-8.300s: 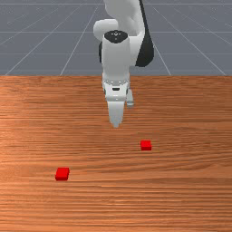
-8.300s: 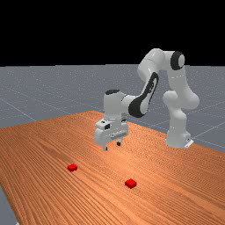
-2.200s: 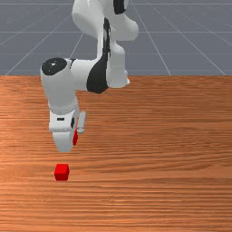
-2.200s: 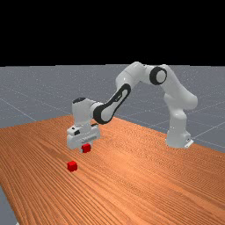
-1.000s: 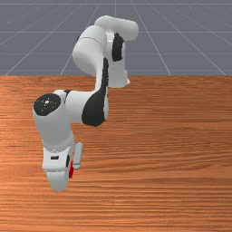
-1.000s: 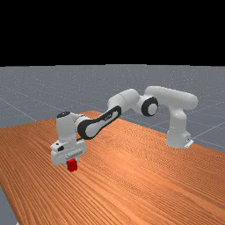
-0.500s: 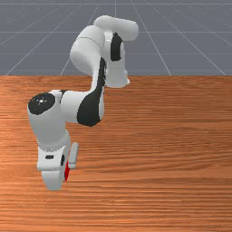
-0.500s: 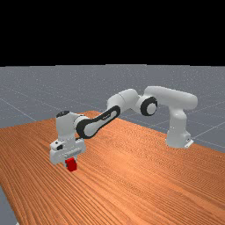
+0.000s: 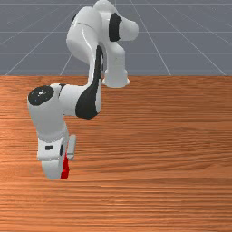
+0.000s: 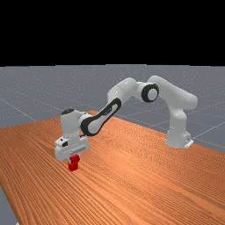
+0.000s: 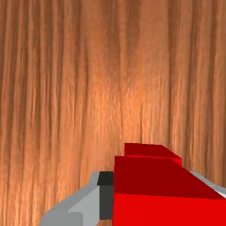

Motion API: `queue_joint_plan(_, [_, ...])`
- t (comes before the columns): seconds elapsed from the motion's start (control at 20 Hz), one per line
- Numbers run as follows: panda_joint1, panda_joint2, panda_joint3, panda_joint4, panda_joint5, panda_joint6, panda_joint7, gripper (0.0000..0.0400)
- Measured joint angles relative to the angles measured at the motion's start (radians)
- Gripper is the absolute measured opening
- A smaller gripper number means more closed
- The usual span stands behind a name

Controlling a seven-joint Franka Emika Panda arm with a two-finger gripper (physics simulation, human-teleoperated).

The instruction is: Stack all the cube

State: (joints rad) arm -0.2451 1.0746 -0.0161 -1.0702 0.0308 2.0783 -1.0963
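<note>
Where the one gripper points down, left of the middle in the far view, its two fingers pinch the upper cube between them. Cubes number two, both red: the upper cube, held, and the lower cube, directly beneath it. No gap shows between the pair in the far view, though their sides are not quite in line. In the wrist view, a dark pad of one finger lies against the upper cube's side; the second finger is mostly hidden behind the same cube, and the lower cube juts out past its base. The single table, of orange-brown grained wood, extends around and below the stack. One arm, white and grey with black joint caps, reaches from the far view's right. In the front view, the hand covers much of the red pair, which lies left of and below the middle.
</note>
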Motion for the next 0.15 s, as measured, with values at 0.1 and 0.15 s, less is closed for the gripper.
queue_joint_plan(0.1, [0.002,0.003,-0.013,0.003,-0.007,0.004,0.019,0.0191])
queue_joint_plan(0.15, [-0.002,0.006,-0.011,0.009,-0.004,0.0,0.015,0.0191])
